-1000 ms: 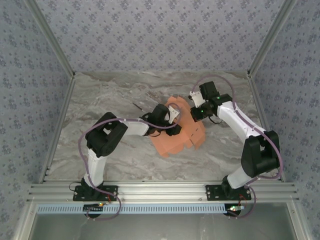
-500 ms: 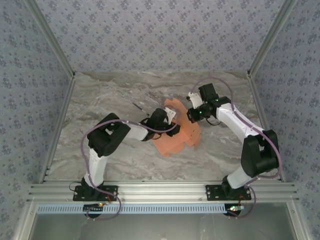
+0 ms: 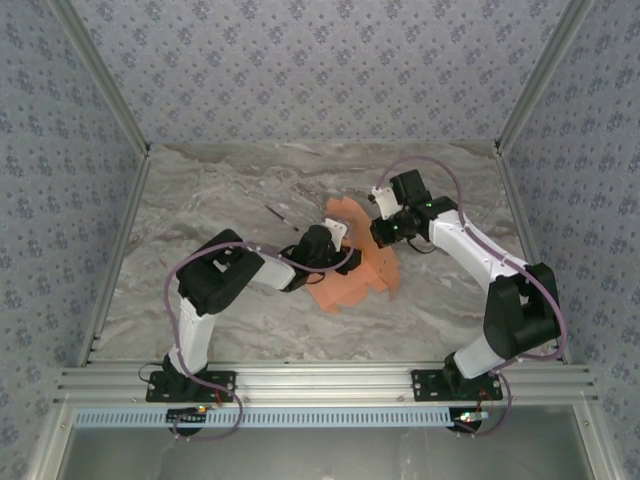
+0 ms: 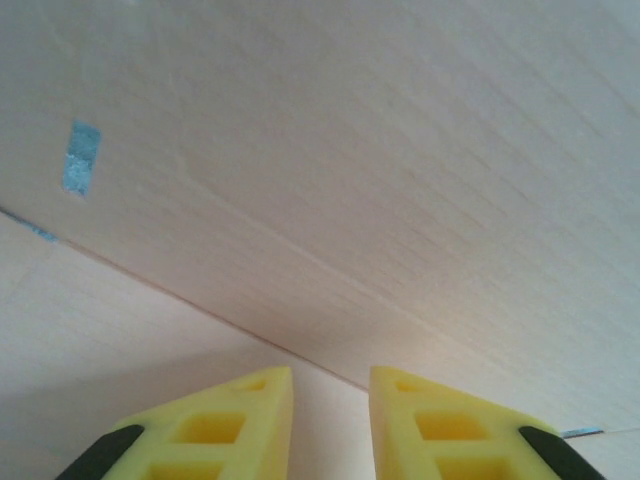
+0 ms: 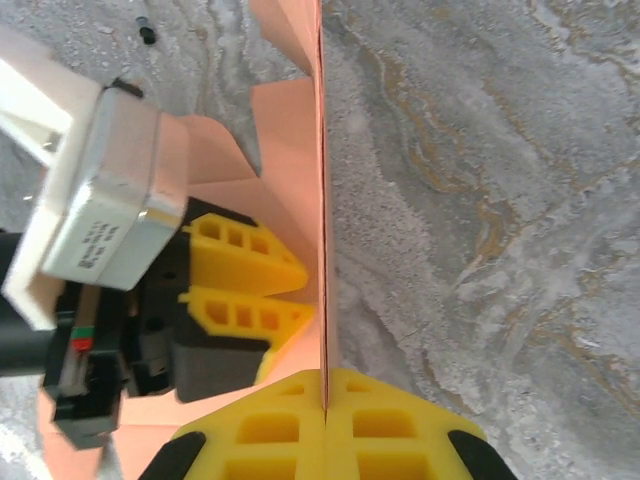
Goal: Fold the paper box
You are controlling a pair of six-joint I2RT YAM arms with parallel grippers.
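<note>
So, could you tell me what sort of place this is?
Likely a robot test cell, not a home: marble-patterned table, floral-papered walls in aluminium framing, left arm and right arm bolted at the edge.

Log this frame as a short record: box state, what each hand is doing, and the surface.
paper box: orange die-cut sheet, partly folded, one panel raised on edge
right hand: shut on the edge of the raised panel
left hand: fingers slightly apart with nothing between them, tips close against the panel's face
table: grey marbled top, box near its centre
</note>
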